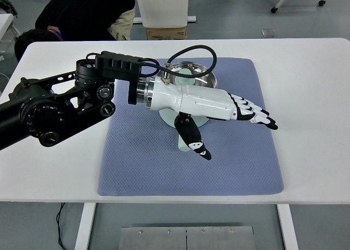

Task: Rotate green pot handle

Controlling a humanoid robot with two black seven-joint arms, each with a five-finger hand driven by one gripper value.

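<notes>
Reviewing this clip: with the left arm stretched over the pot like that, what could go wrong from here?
1. The left robot hand is open and past the green pot, with only the thumb near the handle; a sweep may nudge the handle instead of turning it cleanly.
2. The forearm covers most of the pot, so this view cannot check contact, and it may push the pot across the blue mat.
3. A person leans close behind the table's far edge, near the arm.

Left hand (229, 109) covers most of the green pot (186, 75) and its handle (182, 143); person (82, 12) cropped at top edge
</notes>
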